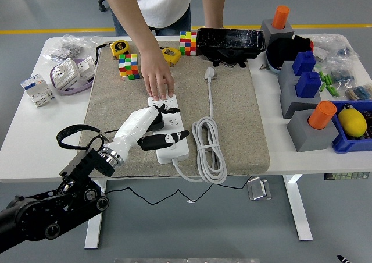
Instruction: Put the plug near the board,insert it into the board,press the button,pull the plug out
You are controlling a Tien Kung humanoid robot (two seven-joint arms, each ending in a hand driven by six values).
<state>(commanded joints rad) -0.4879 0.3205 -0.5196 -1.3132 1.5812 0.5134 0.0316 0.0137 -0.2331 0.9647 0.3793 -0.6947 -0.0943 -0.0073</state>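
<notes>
The white power strip (172, 148) lies lengthwise on the tan mat (232, 117). A person's hand (158, 82) presses down on its far end. My left hand (174, 125) comes in from the lower left and rests over the strip's middle, black fingers (170, 109) spread, thumb (172, 138) stretched across the strip, holding a black power adapter. The white plug (210, 73) lies loose on the mat to the right of the strip's far end. Its cable runs down to a coil (208, 148) beside the strip. The right hand is out of view.
Two colour cubes (129, 66), (188, 42), yellow tape measures (120, 46) and a black box (230, 41) stand along the mat's far edge. Grey blocks with orange and blue pegs (309, 123) and a blue bin (354, 136) fill the right side. Small boxes (38, 91) sit at left.
</notes>
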